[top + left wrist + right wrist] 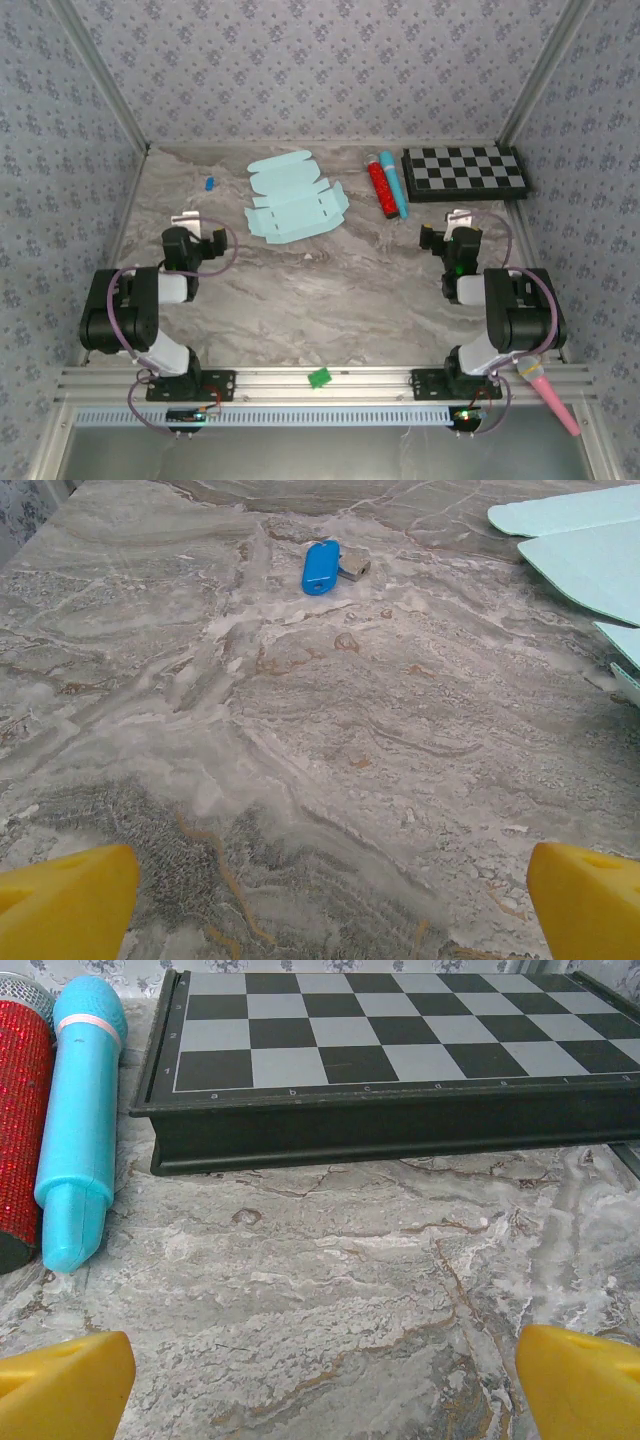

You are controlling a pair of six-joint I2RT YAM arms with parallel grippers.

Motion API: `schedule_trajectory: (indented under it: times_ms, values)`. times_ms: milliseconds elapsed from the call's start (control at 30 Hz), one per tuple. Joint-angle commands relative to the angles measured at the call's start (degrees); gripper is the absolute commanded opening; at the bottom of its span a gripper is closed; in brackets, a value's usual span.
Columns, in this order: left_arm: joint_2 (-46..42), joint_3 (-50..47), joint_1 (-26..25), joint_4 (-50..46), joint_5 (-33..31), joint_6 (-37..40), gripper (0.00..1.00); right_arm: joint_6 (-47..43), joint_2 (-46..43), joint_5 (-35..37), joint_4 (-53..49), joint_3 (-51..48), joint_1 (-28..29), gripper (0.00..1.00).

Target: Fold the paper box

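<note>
Since the paper box [297, 207] lay as a flat die-cut sheet, flaps spread and no crease raised, I judged that the folding had not begun and the step in hand was the first reach. It rested on the marble table [330, 290], ahead of the left pincer [198, 228] and off to its right, well apart from it; from that wrist the sheet's pale edge [590, 555] showed at the far right. For the right pincer [452, 222] the sheet sat ahead and well to its left. Next, I reckoned, one arm would have to travel out and work a finger under a thin card flap, the other pinning the panel so it would not slide. Both pincers hung over bare marble with their yellow fingers [65, 900] spread wide, holding and touching nothing. A small blue piece [320, 567] lay ahead of the left pincer; a chessboard [380, 1050], a red glitter microphone [20, 1110] and an aqua microphone [80, 1130] lay just ahead of the right.
</note>
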Motion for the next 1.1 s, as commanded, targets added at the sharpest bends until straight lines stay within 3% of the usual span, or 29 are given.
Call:
schedule_trajectory:
  times_ms: [0,900,1000,1067]
  values:
    - [-0.11,1.21,-0.20,1.12,-0.06,0.16,1.00,0.40,0.54,1.06,1.17,0.23,0.29,1.00]
    - [-0.76,1.20,0.00,1.02,0.22,-0.14,1.00,0.65,-0.44,2.90,2.18,-0.59,0.64,1.00]
    - [-5.63,3.39,-0.16,-6.58,-2.03,-0.72,1.00,0.99,-5.92,4.40,-3.27,-0.34,0.62,1.00]
    - [-9.00,6.90,-0.20,-15.65,-5.38,-2.69,0.99,2.45,-10.45,4.75,-12.47,1.88,0.55,1.00]
